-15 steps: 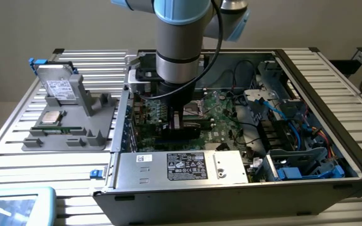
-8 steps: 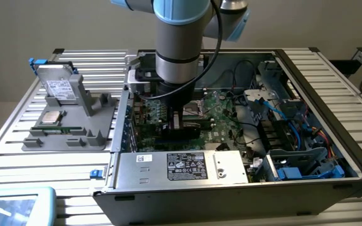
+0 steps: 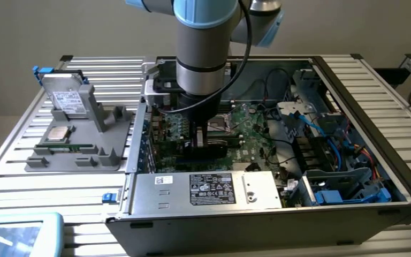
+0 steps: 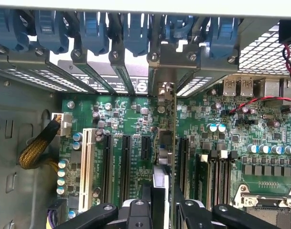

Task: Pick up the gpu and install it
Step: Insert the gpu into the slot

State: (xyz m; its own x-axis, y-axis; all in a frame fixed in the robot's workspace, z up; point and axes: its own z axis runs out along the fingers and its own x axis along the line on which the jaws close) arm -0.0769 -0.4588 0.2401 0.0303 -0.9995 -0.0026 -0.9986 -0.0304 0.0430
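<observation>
With the gripper [image 4: 162,202] clamped on the gpu [image 4: 165,143], held edge-on over the motherboard [image 4: 260,138] near the case's rear slot wall, apparently at a black expansion slot [image 4: 182,157], keep the card vertical, bracket aligned with its rear opening, and press straight down.

1 arm [image 3: 202,48] reaches into 1 open case [image 3: 377,214] holding 1 motherboard [image 4: 260,143]. Beside the case sits 1 grey stand [image 3: 91,144] carrying 1 hard drive [image 3: 70,99], 1 chip [image 3: 59,133] and 1 memory stick [image 3: 66,144]. Inside, 1 gpu [image 4: 165,143] stands on edge, and blue latches [image 4: 136,28] number perhaps 7.
</observation>
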